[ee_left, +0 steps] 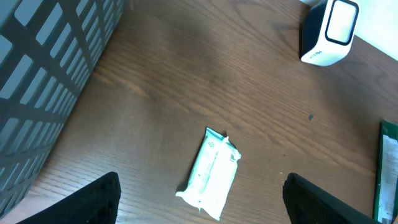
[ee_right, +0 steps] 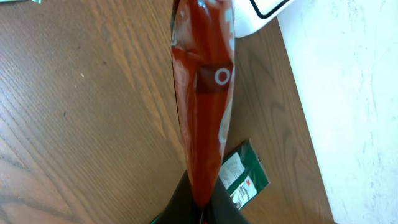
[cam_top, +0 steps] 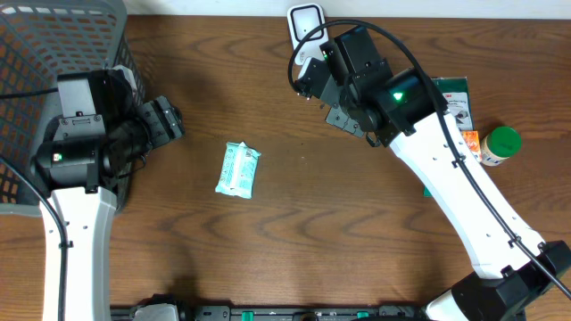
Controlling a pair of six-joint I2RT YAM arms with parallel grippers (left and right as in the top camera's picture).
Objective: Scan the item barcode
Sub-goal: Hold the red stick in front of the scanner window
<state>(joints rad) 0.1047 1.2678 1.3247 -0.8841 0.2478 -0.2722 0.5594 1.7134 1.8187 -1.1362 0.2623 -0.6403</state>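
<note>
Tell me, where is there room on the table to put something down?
Bare wood lies between the teal packet and the right arm, and in front of the packet. Crowded at the right: green pack, green-capped bottle, and near the scanner.

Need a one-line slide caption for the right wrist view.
Right gripper shut on a red packet, edge-on over the table, far end by the white scanner; a green pack lies nearby.

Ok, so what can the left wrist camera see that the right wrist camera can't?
Only the left wrist view shows the grey basket and a pale teal packet lying flat. Only the right wrist view shows a red pouch pinched in the right pincer. Both show the brown wooden table and the white scanner.
</note>
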